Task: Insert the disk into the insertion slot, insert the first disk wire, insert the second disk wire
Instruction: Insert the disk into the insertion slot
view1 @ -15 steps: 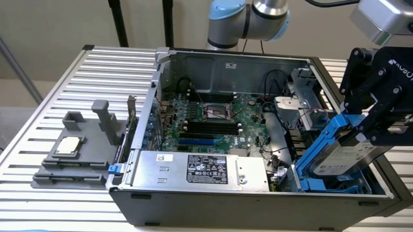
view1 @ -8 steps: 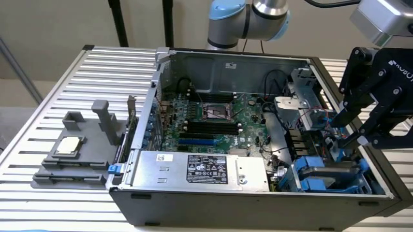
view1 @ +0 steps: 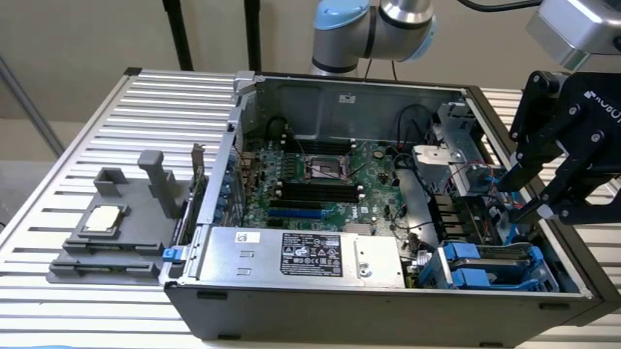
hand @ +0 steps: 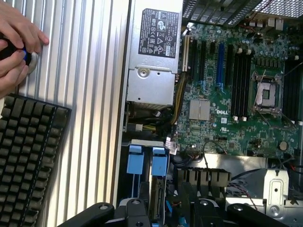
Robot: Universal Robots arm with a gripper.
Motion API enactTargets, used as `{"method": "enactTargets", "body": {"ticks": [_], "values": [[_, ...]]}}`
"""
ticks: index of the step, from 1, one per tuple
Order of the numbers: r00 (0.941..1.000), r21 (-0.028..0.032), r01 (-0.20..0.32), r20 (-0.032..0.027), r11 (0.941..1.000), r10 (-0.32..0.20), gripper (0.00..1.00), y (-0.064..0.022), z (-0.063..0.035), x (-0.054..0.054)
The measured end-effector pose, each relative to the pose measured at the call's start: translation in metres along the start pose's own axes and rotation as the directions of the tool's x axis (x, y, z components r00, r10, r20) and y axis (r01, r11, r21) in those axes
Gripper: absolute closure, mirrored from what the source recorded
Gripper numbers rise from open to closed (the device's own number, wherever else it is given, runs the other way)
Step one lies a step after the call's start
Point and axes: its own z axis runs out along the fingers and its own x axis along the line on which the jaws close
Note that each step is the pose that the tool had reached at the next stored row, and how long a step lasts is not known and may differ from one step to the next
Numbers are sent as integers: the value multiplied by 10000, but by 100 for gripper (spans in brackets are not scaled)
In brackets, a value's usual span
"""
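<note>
Near the insertion slot [view1: 485, 267], hand [view1: 526, 197] hovering

UR arm [view1: 374, 22] reaching over from 12 o'clock, hand [view1: 529, 196] at 3 o'clock, exterior view.
Grey wrist [view1: 580, 29] at 1–2 o'clock; black hand tilted, fingers [view1: 519, 156] spread apart, pointing toward 7 o'clock, holding nothing.

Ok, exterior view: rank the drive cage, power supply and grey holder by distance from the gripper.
1. Drive cage, just below the gripper, exterior view's right.
2. Power supply, along the case near wall, middle.
3. Grey holder, on the table outside the case, exterior view's left.
</note>
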Motion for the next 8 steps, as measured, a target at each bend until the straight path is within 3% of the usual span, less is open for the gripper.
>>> {"method": "enactTargets", "body": {"ticks": [7, 8], "values": [[10000, 0, 0, 0, 10000, 0, 62, 0, 0, 0], [10000, 0, 0, 1, 10000, 0, 69, 0, 0, 0]]}}
